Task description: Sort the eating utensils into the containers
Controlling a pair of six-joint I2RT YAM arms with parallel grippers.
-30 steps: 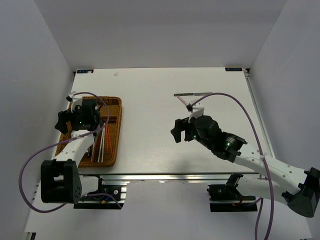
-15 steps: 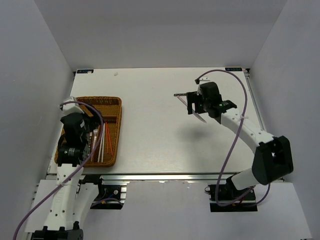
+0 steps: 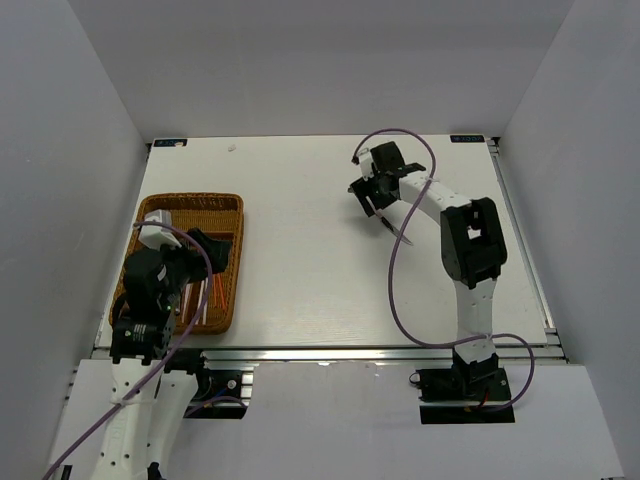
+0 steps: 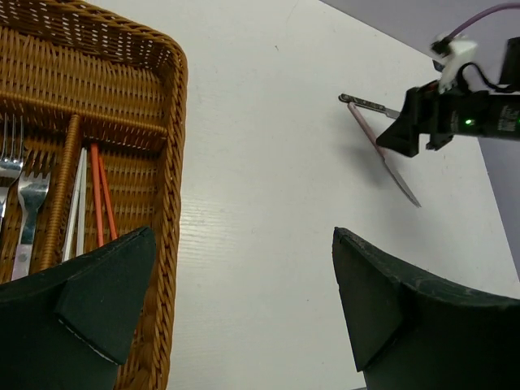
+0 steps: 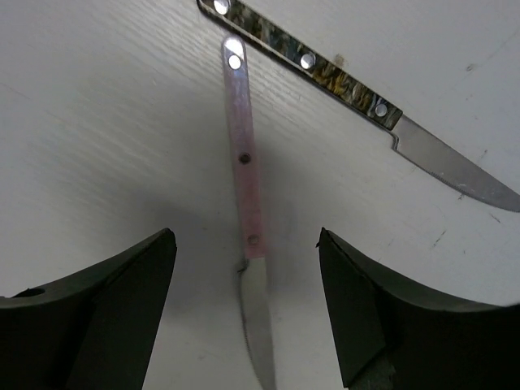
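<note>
Forks (image 4: 24,195) and red chopsticks (image 4: 99,195) lay in the wicker tray (image 4: 175,162) at eight o'clock, your left gripper (image 4: 240,284) wide and empty over its rim, pink-handled knife (image 5: 246,179) on the table (image 3: 300,280) at one o'clock, your right gripper (image 5: 244,276) wide astride it.

White table (image 3: 300,270) w/ plain grey walls (image 3: 320,60) on 3 sides; even light.

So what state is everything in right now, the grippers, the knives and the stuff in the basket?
Left gripper: open, holding nothing.
Right gripper: open, straddling the pink handle, not gripping it.
Pink-handled knife: flat on the table.
Dark-handled knife: flat on the table.
Forks: lying in one slot of the wicker tray.
Chopsticks: lying in the neighbouring slot.
</note>
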